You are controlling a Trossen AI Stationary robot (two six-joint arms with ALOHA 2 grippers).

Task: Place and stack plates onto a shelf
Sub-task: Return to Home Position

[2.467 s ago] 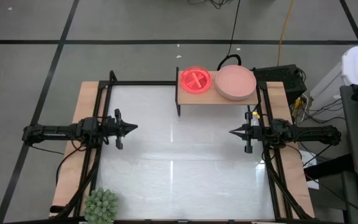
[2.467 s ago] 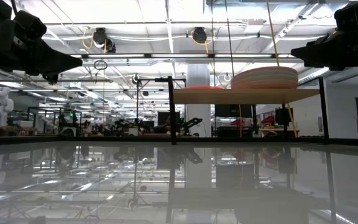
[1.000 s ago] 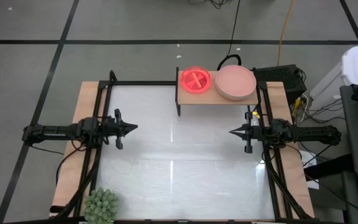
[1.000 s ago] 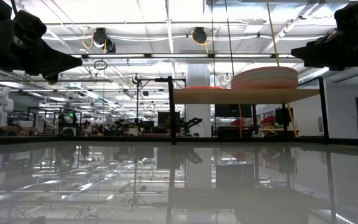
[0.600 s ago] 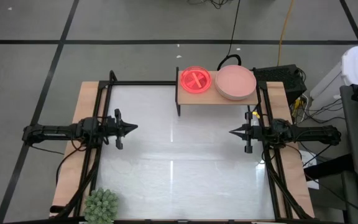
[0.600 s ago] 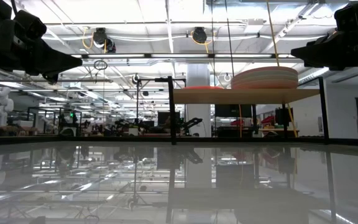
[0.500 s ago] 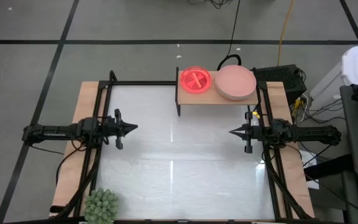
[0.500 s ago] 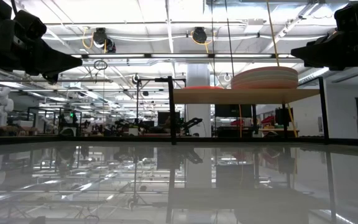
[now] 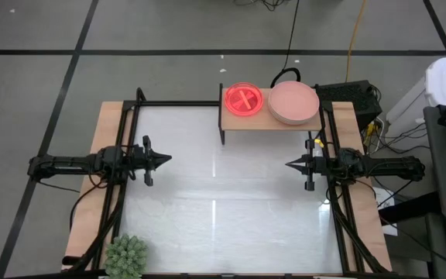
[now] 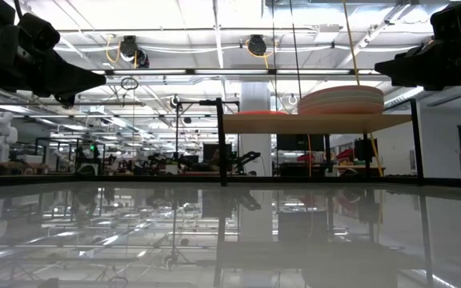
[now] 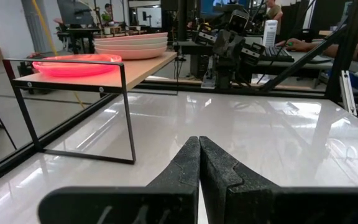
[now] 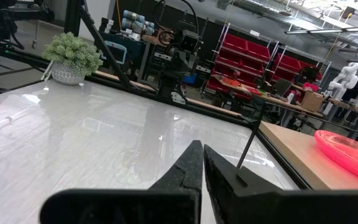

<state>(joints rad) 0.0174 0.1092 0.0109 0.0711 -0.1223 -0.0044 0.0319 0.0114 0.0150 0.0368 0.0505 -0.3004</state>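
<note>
On shelf [image 9: 248,123] at surface [image 9: 223,201] far edge: glossy red plates [image 9: 243,100], matte pink stack [image 9: 293,102]; left pincer [image 9: 167,159], right pincer [image 9: 289,164] clenched, empty.

- The left arm [image 9: 68,164] lies level at the middle left of the high view, stretched straight toward the frame's centre.
- The left gripper [image 9: 164,159] ends it, its two dark fingers pressed together into a point. In the left wrist view they meet with no gap at the lower middle.
- The right arm [image 9: 385,165] mirrors this at the middle right, also aimed at the centre.
- The right gripper [image 9: 289,164] is likewise pinched to a point, well apart from the left one.
- In the low view both grippers sit high, in the upper corners.
</note>
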